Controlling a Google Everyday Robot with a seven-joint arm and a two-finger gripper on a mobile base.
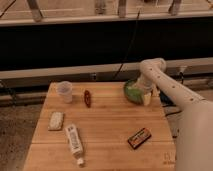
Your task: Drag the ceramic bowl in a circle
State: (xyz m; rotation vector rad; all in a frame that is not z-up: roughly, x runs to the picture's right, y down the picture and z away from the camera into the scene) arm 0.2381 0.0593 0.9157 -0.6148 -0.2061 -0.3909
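Note:
The green ceramic bowl (132, 92) sits on the wooden table (105, 125) near its far right edge. Its right side is covered by my arm. My gripper (144, 95) is down at the bowl's right rim, at the end of the white arm that comes in from the right. The bowl looks tipped slightly towards the camera, with its paler inside showing.
A clear plastic cup (65, 91) stands at the far left. A small red-brown item (87, 97) lies beside it. A white packet (55, 120), a white tube (74, 142) and a dark snack bar (139, 137) lie nearer the front.

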